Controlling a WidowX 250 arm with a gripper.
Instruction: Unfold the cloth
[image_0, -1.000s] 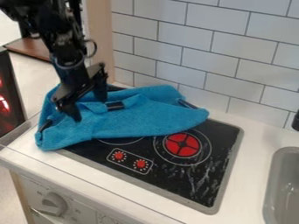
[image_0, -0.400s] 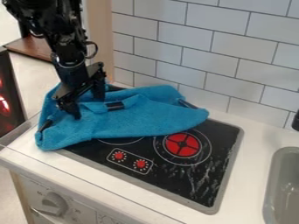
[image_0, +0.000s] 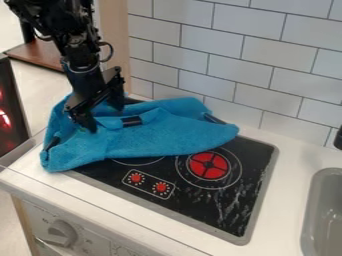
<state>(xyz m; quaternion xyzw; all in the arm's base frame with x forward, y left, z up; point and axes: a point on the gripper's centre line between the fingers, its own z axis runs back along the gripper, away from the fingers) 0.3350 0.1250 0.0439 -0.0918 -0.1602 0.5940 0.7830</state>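
The white counter (image_0: 286, 200) runs across the lower frame. The black stove (image_0: 214, 205) sits in it at centre. The blue cloth (image_0: 160, 137), bunched and folded, covers the stove's upper left part and spills onto the counter. A grey sink (image_0: 327, 176) is sunk in at lower right. The gripper (image_0: 104, 116), upper left, is released, fingers spread over the cloth.
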